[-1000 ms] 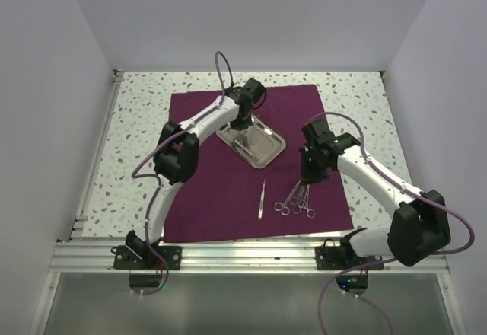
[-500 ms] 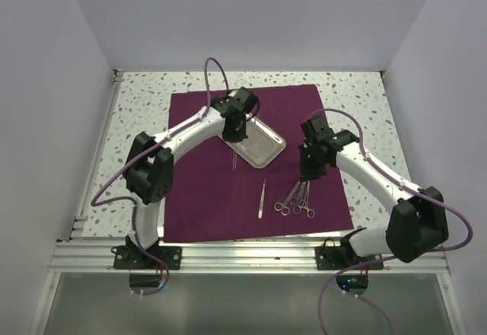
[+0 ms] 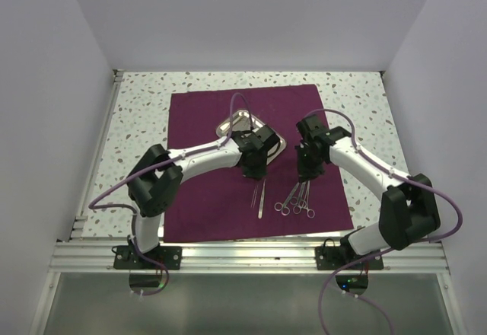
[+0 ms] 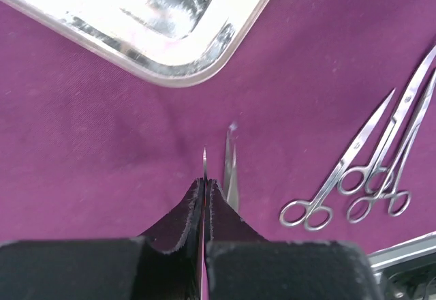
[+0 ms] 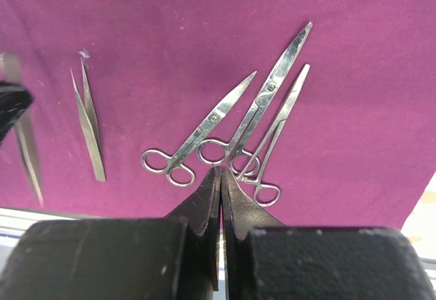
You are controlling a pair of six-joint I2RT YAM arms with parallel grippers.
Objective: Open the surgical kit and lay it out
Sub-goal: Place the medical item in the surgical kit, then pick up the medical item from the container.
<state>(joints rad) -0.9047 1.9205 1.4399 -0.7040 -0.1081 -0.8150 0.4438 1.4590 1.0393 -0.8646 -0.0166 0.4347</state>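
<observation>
Lying flat on the table (image 3: 137, 122), the cloth (image 3: 205, 122) is fully spread, with the kit's steel pieces on it. The tray (image 3: 228, 128) sits toward the far middle of the cloth, and the left arm crosses over part of it.

The left claw (image 3: 255, 173) hangs just near of the tray's near corner. Its fingers are pressed together on a pointed tool (image 4: 204, 155), whose fine tip pokes out past the fingertips. From the right wrist view the same tool (image 5: 27, 157) slants down from that claw toward the cloth. Whether its tip touches the cloth cannot be told. Just beside it, the tweezers (image 3: 261, 200) lie loose on the cloth, apart from the held piece.

The right claw (image 3: 306, 173) is closed tight with nothing between its fingers. It hovers over the three ring-handled tools (image 5: 269, 87). These lie close together on the cloth's near right part, rings toward the near edge, tips fanned away, and two of them overlap. The tweezers lie to their left, well apart from the tray.
</observation>
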